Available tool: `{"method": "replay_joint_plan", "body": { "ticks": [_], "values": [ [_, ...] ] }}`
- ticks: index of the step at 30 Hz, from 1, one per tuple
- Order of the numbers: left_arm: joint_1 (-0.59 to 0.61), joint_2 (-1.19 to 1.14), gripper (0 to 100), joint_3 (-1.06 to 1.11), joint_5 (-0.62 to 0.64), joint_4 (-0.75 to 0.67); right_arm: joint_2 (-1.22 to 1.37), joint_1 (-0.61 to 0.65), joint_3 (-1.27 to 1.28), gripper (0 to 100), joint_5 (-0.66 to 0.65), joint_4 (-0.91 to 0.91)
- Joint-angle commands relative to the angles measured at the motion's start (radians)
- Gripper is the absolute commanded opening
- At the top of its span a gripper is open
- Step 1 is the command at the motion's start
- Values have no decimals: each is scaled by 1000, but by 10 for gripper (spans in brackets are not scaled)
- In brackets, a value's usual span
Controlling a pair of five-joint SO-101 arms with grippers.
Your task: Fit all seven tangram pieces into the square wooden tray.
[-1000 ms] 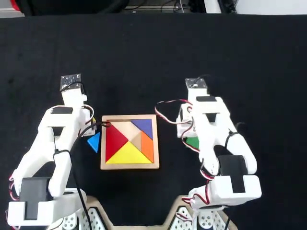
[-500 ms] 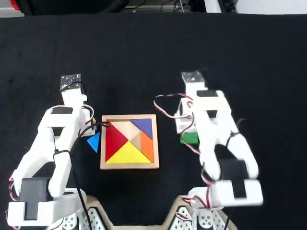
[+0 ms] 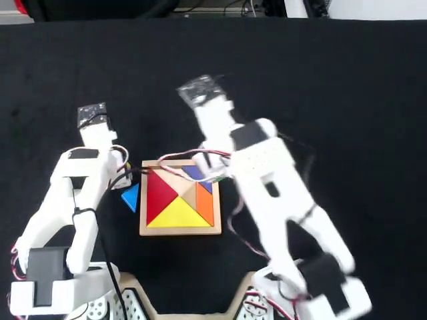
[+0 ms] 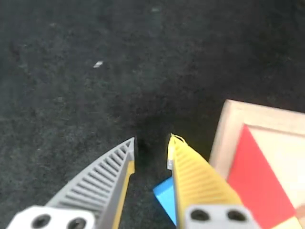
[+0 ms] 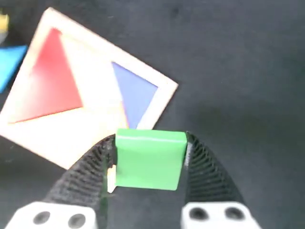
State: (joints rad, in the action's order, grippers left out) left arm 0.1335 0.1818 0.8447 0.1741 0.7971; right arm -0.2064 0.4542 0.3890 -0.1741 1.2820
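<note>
From the high view, the right arm (image 3: 267, 180) leans over the tray's (image 3: 180, 231) far right corner, and a blue triangle (image 3: 131, 197) lies just left of the tray. In the left wrist view, the left gripper (image 4: 152, 140) has its fingers slightly spread and empty. In the right wrist view, the right gripper (image 5: 150, 138) pinches a green square (image 5: 150, 162) near the tray, its sides parallel to the fingers.

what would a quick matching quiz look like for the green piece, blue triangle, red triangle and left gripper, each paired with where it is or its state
Things:
1 green piece
2 blue triangle
3 red triangle
4 left gripper

Places or states:
a lying in the wooden tray
b open, holding nothing
c clamped in the right gripper
d on the black cloth beside the tray

Pairs: 1-c, 2-d, 3-a, 4-b
</note>
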Motion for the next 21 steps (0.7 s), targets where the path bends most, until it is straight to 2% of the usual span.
{"method": "replay_joint_plan", "body": {
  "ticks": [1, 5, 10, 21],
  "values": [
    [47, 5, 130, -12, 25, -14, 108, 97, -119, 77, -40, -6],
    [87, 5, 130, -12, 26, -14, 216, 147, -177, 77, -40, -8],
    [104, 5, 130, -12, 58, -14, 305, 203, -148, 77, -49, -123],
    [105, 5, 130, -12, 58, -14, 383, 203, -136, 78, -138, -212]
  ]
}}
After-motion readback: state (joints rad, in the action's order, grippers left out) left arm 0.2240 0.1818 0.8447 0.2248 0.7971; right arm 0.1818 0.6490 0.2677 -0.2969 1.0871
